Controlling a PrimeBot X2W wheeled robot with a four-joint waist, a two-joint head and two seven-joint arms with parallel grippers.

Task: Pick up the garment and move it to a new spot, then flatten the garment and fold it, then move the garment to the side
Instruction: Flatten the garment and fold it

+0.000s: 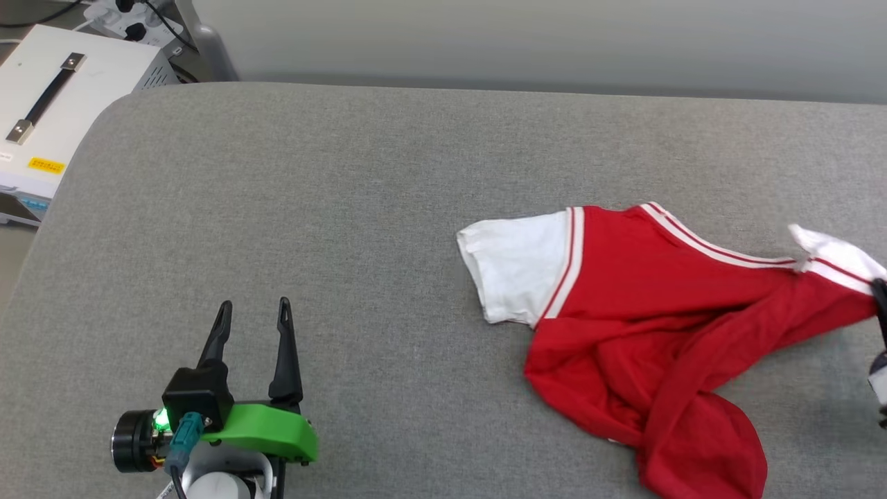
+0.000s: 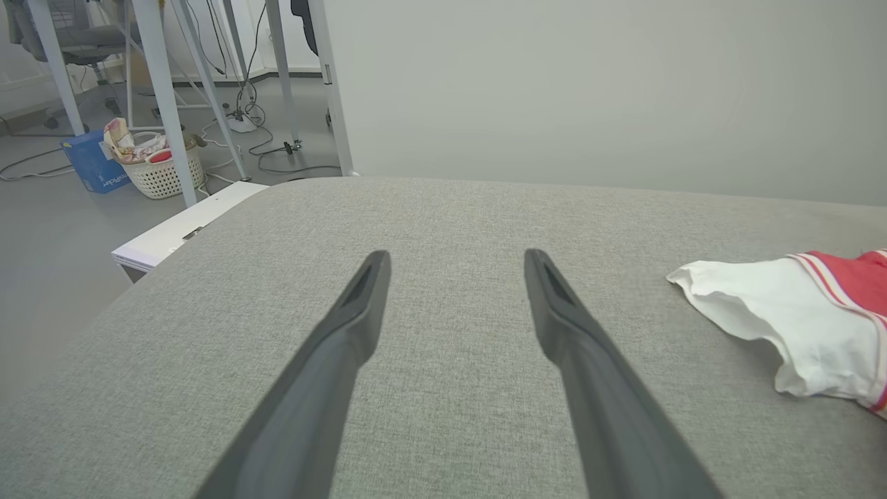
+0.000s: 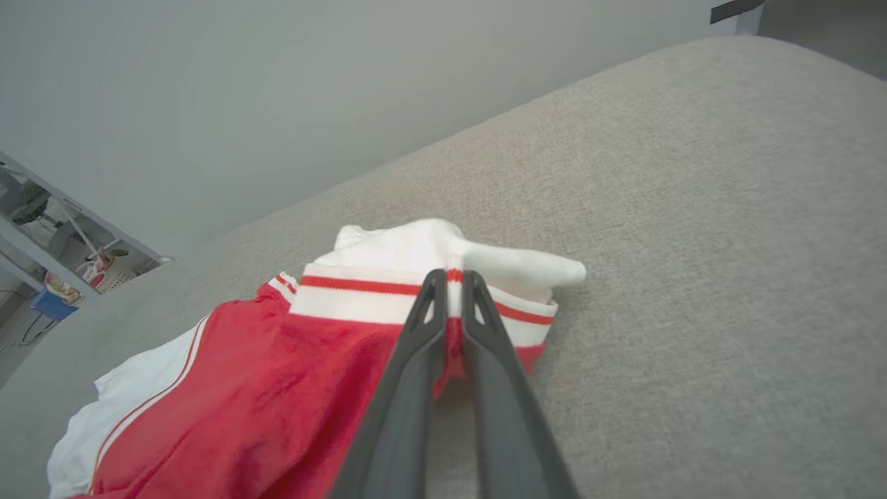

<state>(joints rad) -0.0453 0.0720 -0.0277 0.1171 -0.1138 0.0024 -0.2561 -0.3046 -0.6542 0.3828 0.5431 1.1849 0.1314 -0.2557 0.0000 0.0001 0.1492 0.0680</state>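
I count one garment (image 1: pixel 624 312), a red T-shirt with two white sleeves, and two tools of mine. The garment lies crumpled on the right half of the grey bench (image 1: pixel 346 173). One white sleeve is spread flat towards the middle, and the red body is bunched and twisted, running down to the bottom edge of the head view.

My right tool (image 3: pixel 453 276) is closed on the garment. Its two fingers are pressed together on the red-and-white striped band at the seam of the other sleeve, out near the right border of the head view. The red cloth is drawn in a taut fold towards that grip. The pinched part is off the bench.

My left tool (image 1: pixel 253 305) stands with its fingers wide apart and nothing between them. It is over the near left part of the bench, well apart from the flat sleeve.

Grey cloth spreads broadly between that tool and the garment, and on to the far edge along the wall. The bench's far left corner is rounded. Beyond it I count one white case (image 1: pixel 55 90) with a black handle, and on the floor one pale basket (image 2: pixel 163 170) and one blue box (image 2: pixel 90 163).
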